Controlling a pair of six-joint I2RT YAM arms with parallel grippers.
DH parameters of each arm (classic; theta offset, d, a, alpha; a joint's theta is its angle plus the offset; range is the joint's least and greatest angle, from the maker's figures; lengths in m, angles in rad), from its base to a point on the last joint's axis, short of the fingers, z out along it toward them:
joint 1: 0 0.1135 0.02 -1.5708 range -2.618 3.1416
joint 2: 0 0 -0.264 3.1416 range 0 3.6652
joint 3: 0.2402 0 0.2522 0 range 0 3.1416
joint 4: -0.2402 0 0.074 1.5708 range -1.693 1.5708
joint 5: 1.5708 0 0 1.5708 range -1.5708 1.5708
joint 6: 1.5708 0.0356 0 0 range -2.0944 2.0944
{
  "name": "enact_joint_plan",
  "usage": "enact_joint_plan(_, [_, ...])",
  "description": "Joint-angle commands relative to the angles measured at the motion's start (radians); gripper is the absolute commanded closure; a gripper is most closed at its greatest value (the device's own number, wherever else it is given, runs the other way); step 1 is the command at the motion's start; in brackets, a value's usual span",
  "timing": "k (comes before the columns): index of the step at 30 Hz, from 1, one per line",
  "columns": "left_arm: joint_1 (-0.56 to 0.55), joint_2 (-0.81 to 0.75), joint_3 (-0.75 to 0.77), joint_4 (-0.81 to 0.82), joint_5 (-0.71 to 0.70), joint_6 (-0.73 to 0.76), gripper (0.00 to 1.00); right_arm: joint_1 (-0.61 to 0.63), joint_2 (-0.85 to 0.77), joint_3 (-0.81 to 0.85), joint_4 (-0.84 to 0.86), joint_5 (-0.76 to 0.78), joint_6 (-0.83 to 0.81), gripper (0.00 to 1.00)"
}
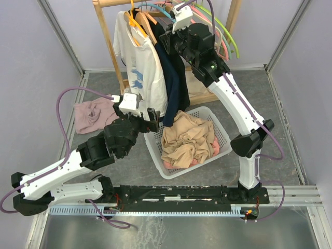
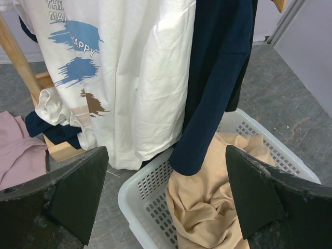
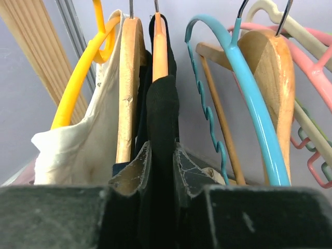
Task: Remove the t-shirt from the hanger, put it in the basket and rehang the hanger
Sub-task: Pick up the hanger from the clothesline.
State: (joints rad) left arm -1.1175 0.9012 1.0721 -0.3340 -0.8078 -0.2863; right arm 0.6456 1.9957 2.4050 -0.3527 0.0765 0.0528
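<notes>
A dark navy t-shirt [image 1: 174, 72] hangs on a wooden hanger [image 3: 160, 46] on the rack, next to a white printed t-shirt [image 1: 137, 67]. My right gripper [image 3: 161, 161] is up at the rack and shut on the dark shirt's shoulder over its hanger [image 1: 171, 37]. My left gripper [image 1: 153, 120] is open and empty, low beside the basket. In the left wrist view the dark shirt [image 2: 218, 78] and the white shirt [image 2: 129, 78] hang just ahead of the left gripper [image 2: 166, 199].
A white basket [image 1: 223, 136] holds tan clothes [image 1: 187, 137]. A pink garment [image 1: 93, 114] lies on the floor at left. The wooden rack [image 1: 109, 36] carries several empty hangers: blue [image 3: 249, 88], pink and green [image 1: 231, 39].
</notes>
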Motion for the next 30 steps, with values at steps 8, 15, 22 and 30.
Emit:
enact_joint_plan(8, [0.004,0.004,0.022,0.053,-0.013,0.006,0.01,-0.002,-0.040,0.062,0.103,-0.018,0.015,0.99])
enact_joint_plan(15, [0.004,0.021,0.050,0.043,0.003,0.005,0.01,-0.003,-0.088,0.062,0.227,0.015,-0.006,0.99])
enact_joint_plan(22, [0.004,0.035,0.071,0.041,0.017,-0.001,0.01,-0.003,-0.120,0.064,0.289,0.023,-0.009,0.98])
enact_joint_plan(30, [0.003,0.064,0.095,0.047,0.032,0.009,0.01,-0.004,-0.232,-0.087,0.335,0.037,-0.033,0.99])
